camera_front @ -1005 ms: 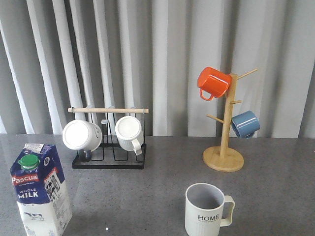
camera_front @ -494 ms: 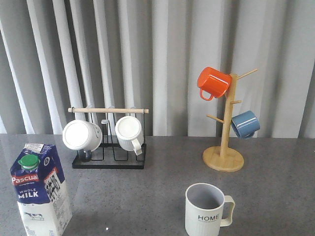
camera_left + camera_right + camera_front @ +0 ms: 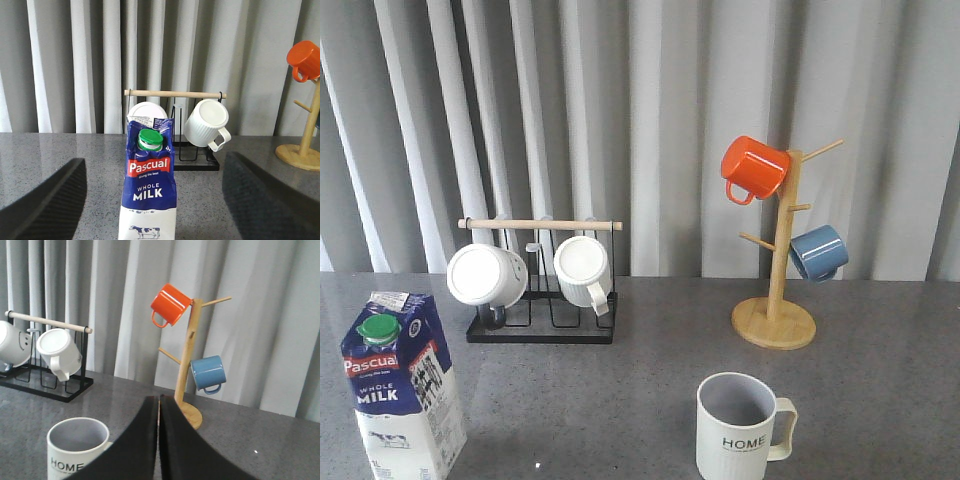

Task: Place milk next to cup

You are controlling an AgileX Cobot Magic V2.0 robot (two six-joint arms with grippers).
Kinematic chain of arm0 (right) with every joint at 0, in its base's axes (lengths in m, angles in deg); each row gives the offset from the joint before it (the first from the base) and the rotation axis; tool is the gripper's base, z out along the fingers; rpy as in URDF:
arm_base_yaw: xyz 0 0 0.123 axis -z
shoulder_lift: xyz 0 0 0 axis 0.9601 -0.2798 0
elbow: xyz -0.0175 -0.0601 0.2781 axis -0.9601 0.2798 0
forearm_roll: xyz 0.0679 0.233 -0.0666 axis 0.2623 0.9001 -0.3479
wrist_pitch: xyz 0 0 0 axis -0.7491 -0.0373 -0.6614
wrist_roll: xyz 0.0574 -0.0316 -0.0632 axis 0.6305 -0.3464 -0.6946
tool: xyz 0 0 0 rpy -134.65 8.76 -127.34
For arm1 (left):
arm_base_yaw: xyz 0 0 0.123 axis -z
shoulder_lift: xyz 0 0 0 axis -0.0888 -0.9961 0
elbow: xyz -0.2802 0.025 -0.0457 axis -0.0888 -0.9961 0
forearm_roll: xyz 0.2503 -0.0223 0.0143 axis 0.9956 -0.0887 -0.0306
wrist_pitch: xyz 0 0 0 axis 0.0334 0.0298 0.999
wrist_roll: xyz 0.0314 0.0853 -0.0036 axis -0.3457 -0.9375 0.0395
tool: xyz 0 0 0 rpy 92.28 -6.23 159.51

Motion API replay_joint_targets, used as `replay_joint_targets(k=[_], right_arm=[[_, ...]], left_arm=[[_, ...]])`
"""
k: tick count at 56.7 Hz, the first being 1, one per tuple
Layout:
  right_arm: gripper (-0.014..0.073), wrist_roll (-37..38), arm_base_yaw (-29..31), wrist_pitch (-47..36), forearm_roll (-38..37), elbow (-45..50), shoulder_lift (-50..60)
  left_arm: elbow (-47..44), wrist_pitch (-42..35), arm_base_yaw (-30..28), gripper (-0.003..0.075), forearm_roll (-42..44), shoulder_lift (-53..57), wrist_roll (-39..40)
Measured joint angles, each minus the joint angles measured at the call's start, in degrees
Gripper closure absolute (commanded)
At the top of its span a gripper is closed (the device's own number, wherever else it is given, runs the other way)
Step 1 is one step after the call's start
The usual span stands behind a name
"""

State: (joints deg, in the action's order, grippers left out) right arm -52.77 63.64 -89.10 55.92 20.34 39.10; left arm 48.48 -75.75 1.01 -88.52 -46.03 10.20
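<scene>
Left gripper (image 3: 150, 200) fingers stand spread wide either side of the milk (image 3: 400, 385), untouched at near left and unmoved over the last second, well apart from the cup (image 3: 740, 425) at near right, while the right gripper (image 3: 159, 440) fingers are pressed together, so carrying hasn't begun.

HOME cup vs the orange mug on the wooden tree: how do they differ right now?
The HOME cup is pale grey-white with black lettering; the orange mug is glossy and plain. The cup stands upright on the table, mouth up; the orange mug hangs tilted from a peg of the wooden tree. The cup sits near the front; the orange mug is farther back and higher. Both have one handle.
</scene>
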Motion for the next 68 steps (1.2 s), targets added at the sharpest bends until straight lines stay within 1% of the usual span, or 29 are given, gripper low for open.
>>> replay_joint_targets(k=[5, 9, 12, 16, 25, 28, 34, 46, 58, 68], right_arm=[[0.0597, 3.51, 5.89, -0.13, -0.44, 0.00, -2.37], [0.0596, 7.76, 11.98, 0.43, -2.03, 0.00, -4.69], [0.0596, 11.75, 15.56, 0.79, -5.21, 0.00, -5.74], [0.0596, 16.96, 17.84, 0.84, -11.06, 0.00, -6.16], [0.0596, 28.21, 18.48, 0.70, -23.51, 0.00, -4.32], [0.0596, 30.69, 18.48, 0.63, -27.07, 0.00, -3.10], [0.0596, 34.73, 18.48, 0.64, -31.82, 0.00, -1.12], [0.0596, 36.16, 18.48, 1.37, -34.51, 0.00, -0.13], [0.0596, 36.34, 18.48, 6.94, -34.46, 0.00, -0.13], [0.0596, 36.34, 18.48, 7.80, -34.46, 0.00, -0.13]], left_arm=[[0.00, 0.00, 0.00, 0.0187, 0.00, 0.00, 0.00], [0.00, 0.00, 0.00, 0.0187, 0.00, 0.00, 0.00], [0.00, 0.00, 0.00, 0.0187, 0.00, 0.00, 0.00], [0.00, 0.00, 0.00, 0.0187, 0.00, 0.00, 0.00], [0.00, 0.00, 0.00, 0.0187, 0.00, 0.00, 0.00], [0.00, 0.00, 0.00, 0.0187, 0.00, 0.00, 0.00], [0.00, 0.00, 0.00, 0.0187, 0.00, 0.00, 0.00], [0.00, 0.00, 0.00, 0.0187, 0.00, 0.00, 0.00], [0.00, 0.00, 0.00, 0.0187, 0.00, 0.00, 0.00], [0.00, 0.00, 0.00, 0.0187, 0.00, 0.00, 0.00]])
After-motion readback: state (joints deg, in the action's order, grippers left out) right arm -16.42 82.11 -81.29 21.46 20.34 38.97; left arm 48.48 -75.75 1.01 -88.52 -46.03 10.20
